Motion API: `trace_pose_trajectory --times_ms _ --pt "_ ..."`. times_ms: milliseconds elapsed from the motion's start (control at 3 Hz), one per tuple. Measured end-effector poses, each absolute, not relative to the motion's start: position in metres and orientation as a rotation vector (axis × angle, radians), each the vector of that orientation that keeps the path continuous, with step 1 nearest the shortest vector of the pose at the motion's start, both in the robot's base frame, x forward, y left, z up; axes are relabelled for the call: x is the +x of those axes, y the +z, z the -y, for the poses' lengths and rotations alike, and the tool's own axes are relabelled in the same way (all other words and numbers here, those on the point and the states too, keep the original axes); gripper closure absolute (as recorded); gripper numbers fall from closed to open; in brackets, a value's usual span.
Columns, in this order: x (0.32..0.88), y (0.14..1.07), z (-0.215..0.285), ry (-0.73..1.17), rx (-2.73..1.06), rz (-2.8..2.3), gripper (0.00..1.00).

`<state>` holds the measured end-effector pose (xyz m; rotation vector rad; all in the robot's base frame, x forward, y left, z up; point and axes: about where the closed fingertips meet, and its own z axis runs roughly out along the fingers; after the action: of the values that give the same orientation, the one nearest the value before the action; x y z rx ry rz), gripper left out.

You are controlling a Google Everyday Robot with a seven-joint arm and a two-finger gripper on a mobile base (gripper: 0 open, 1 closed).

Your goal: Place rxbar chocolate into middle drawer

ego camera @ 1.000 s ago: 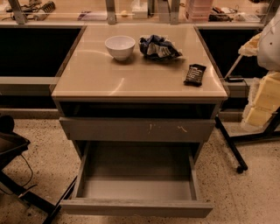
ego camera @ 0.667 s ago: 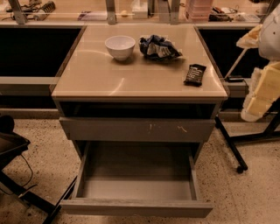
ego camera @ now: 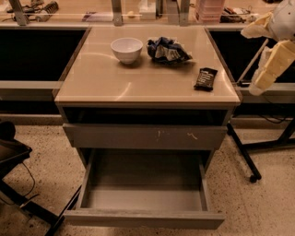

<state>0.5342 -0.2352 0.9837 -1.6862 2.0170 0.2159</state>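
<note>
The gripper (ego camera: pixel 268 62), spread wide open, hung at the far right on an arm (ego camera: pixel 281 20) angled down-left, off the cabinet top (ego camera: pixel 138 83) and well apart from the rxbar chocolate (ego camera: pixel 205 78), which lay flat near that top's right edge, probably light, thin and slick, best pinched across its narrow width.

Laboratory or office workspace: a beige table (ego camera: pixel 138 80) on speckled hard floor (ego camera: pixel 262 207), cluttered bench (ego camera: pixel 92 14) behind, wheeled stand (ego camera: pixel 244 156) at right. The robot's pale tool (ego camera: pixel 267 64) hangs beyond the table's right edge.
</note>
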Motion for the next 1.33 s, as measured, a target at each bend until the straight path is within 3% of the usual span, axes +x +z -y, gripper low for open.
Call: trace_pose_trajectory --times_ms 667,1000,1333 --pt "0.618 0.931 0.251 0.544 -1.44 -1.927 0.0" --pt "0.622 0.93 0.25 0.542 -1.433 -1.923 0.0" --pt "0.641 0.905 0.242 0.669 -1.386 -1.893 0.0"
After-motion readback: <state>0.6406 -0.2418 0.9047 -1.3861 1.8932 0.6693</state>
